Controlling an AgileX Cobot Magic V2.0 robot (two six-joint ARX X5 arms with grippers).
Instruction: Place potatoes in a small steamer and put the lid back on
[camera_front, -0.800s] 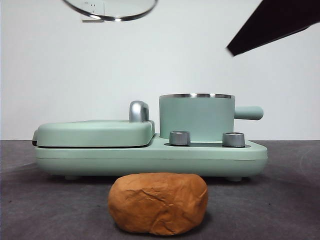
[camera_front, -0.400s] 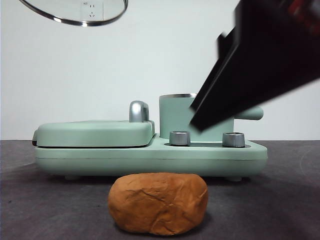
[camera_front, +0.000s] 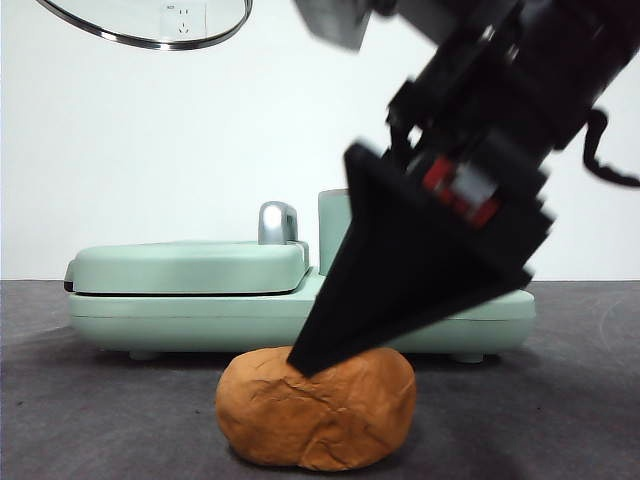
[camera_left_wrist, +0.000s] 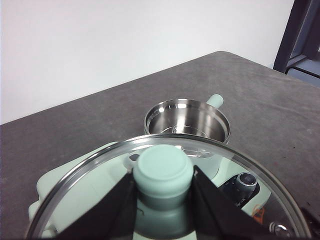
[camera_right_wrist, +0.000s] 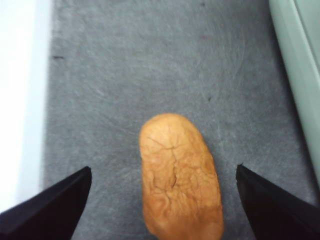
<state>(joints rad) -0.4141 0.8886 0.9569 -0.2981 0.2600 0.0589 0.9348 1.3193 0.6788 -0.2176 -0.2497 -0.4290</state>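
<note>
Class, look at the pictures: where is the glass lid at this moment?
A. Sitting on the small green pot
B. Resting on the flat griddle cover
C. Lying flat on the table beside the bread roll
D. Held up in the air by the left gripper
D: in the left wrist view the left gripper is shut on the lid by its green knob, above the open, empty small steamer; the front view shows the lid high above the appliance.

Right pincer (camera_right_wrist: 162, 210) spread wide around bread roll (camera_right_wrist: 179, 175) on table (camera_right_wrist: 125, 75).
</note>
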